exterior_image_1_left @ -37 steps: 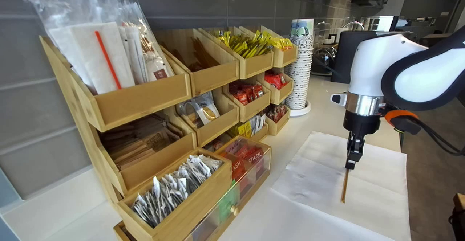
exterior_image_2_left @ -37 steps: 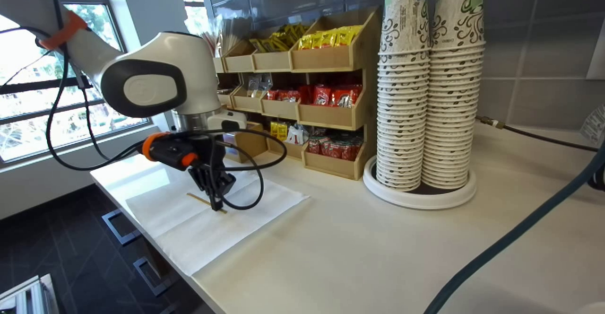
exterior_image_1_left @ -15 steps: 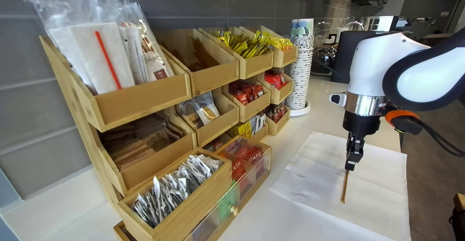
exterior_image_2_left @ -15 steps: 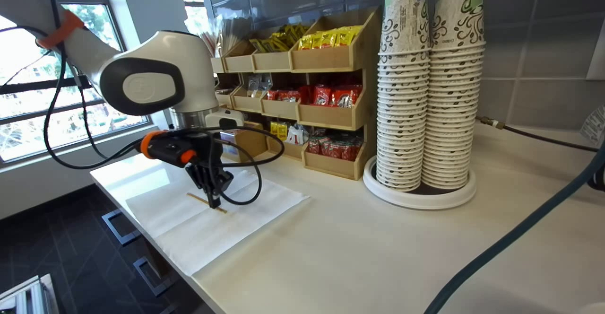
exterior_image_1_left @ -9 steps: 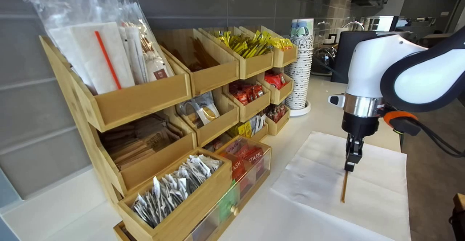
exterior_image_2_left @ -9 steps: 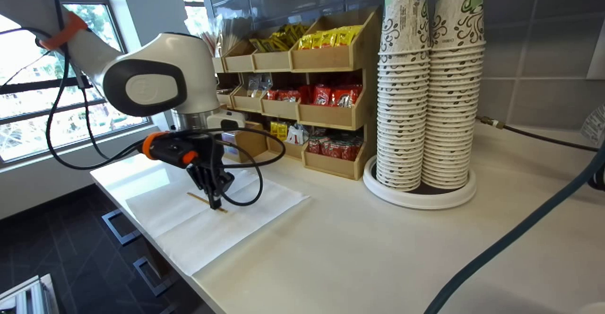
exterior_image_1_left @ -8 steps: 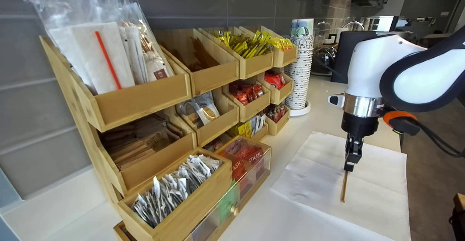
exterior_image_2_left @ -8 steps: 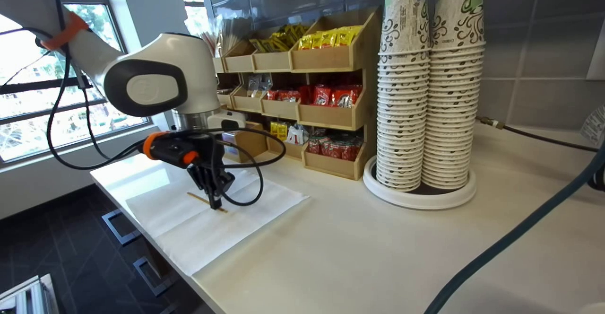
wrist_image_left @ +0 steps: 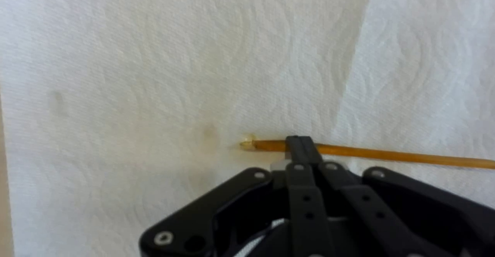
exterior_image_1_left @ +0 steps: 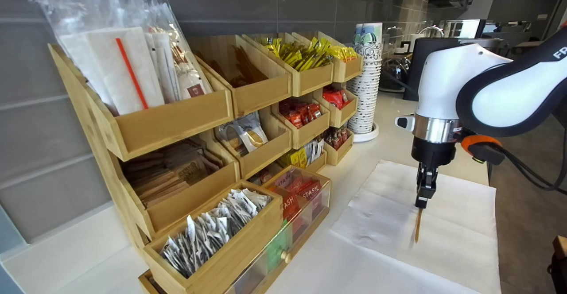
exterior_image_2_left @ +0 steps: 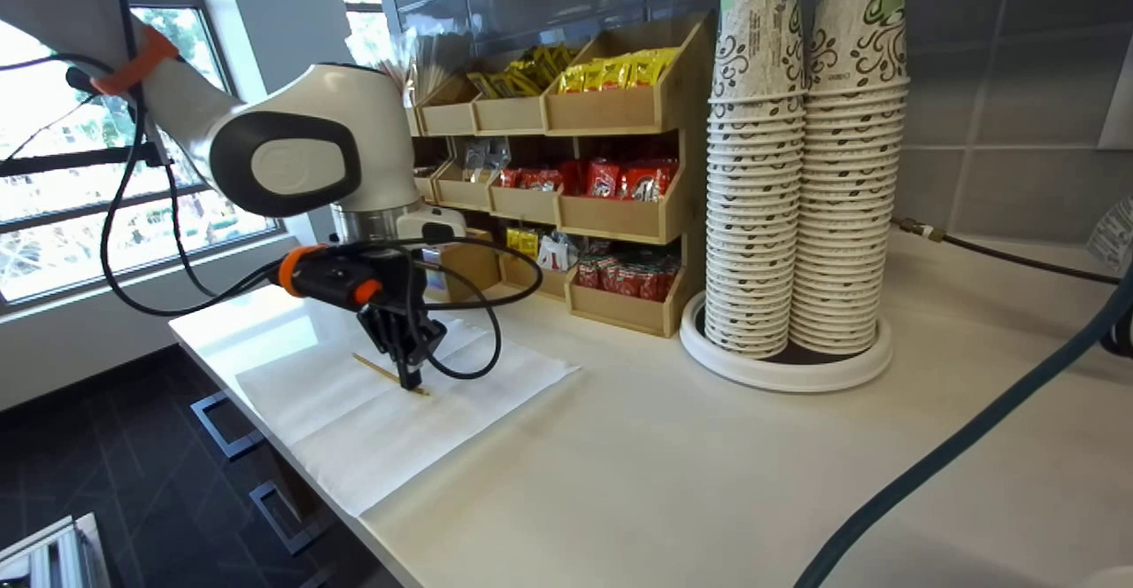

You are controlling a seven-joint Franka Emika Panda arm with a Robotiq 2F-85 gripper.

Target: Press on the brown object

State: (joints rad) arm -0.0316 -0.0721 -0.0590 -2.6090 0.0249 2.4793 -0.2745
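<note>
A thin orange-brown stick (wrist_image_left: 402,156) is seen tilted, its far end raised off a white paper sheet (wrist_image_left: 135,48), which is spread over a pale counter (exterior_image_2_left: 637,464). In the wrist view the stick is shown running sideways, its yellowish end (wrist_image_left: 246,144) exposed just beside the gripper (wrist_image_left: 301,137) and its longer part stretched to the right edge. The fingers (wrist_image_left: 294,152) are pressed together — side by side across the stick — and a short stretch of it is hidden behind them. In both exterior views the gripper is seen pointed down at the stick, near one of its ends; whether the stick is actually being pressed or only held cannot be told. Faint brownish stains (wrist_image_left: 209,135) are visible on the sheet near the yellowish end. The gripper is carried by a white arm (exterior_image_1_left: 447,81). Near the sheet, on the same counter, tiers of wooden bins (exterior_image_1_left: 177,128) are stood against a tiled wall (exterior_image_1_left: 221,1); they are filled with yellow packets (exterior_image_1_left: 305,55), red packets (exterior_image_1_left: 303,117) and, lower down, white sachets (exterior_image_1_left: 217,223). A clear plastic bag (exterior_image_1_left: 117,10) is propped in a top bin. In both exterior views, tall stacks of paper cups (exterior_image_2_left: 752,234) are set upright in a round white stand (exterior_image_2_left: 788,377) just beside the bins.
</note>
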